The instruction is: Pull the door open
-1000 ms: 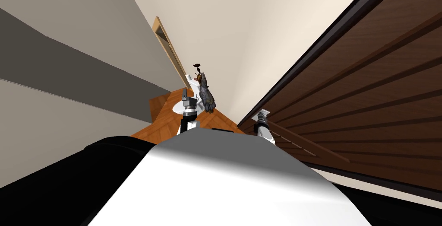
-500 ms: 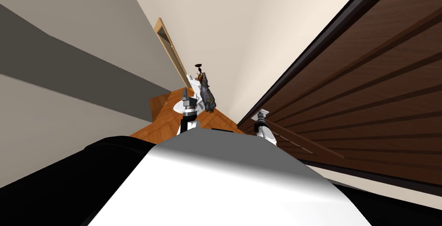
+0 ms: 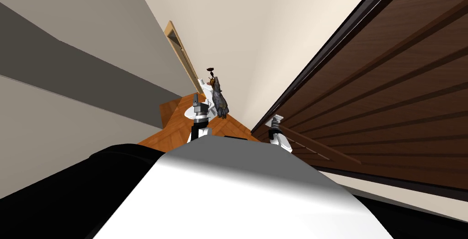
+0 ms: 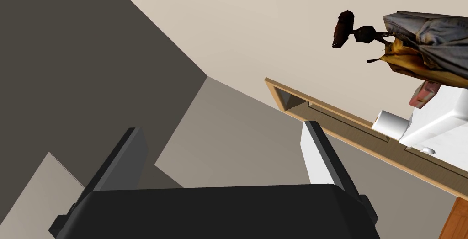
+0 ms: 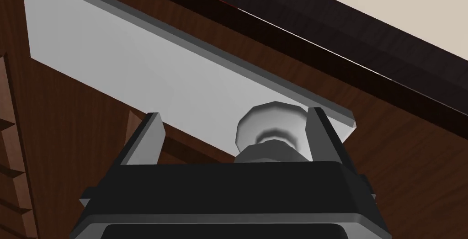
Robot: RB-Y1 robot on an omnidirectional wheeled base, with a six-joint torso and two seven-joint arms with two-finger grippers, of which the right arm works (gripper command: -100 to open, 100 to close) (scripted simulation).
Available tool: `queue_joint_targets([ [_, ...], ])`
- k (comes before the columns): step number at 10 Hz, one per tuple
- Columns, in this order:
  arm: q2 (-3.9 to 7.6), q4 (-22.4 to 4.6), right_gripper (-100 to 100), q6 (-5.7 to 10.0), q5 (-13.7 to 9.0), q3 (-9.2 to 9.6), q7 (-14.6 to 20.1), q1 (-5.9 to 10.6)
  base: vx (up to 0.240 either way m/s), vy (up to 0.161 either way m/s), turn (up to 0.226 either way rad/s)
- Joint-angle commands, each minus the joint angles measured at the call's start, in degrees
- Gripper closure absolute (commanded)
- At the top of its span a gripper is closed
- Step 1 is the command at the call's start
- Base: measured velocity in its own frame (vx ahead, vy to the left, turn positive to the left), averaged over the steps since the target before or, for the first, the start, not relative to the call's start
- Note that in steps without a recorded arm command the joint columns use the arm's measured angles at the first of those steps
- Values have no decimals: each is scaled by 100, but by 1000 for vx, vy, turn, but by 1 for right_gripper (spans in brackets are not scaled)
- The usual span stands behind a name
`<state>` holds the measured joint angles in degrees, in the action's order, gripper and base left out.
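At my two o'clock, the right gripper stands wide around the dark door's grey knob, one finger touching it; the left gripper is wide, holding nothing.

A grey-and-yellow cloth sits by a dark hook, near a white roll and light wooden frame

No text, label, brand, number or sign can be read anywhere. The dark brown door, its light grey plate, the knob and the walls are all plain surfaces.
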<state>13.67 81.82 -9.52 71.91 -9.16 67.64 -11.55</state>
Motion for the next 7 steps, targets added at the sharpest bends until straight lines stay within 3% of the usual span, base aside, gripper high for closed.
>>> queue_joint_targets([
  [1,45,-43,100,-67,-286,67,-59,-94,-6,2,-2],
  [2,45,-43,100,-67,-371,67,-59,-94,0,0,0],
  [3,-1,-68,100,117,-677,8,169,-59,-24,-4,-3],
  [4,-1,-68,100,117,-898,8,169,-59,-35,-2,7],
  [5,-47,-93,100,290,-1191,-52,354,-24,-55,2,15],
  [6,-47,-93,100,303,-1360,-52,400,-24,-44,-1,-3],
  [7,-93,-118,100,489,-1574,-112,613,11,-51,5,-2],
])
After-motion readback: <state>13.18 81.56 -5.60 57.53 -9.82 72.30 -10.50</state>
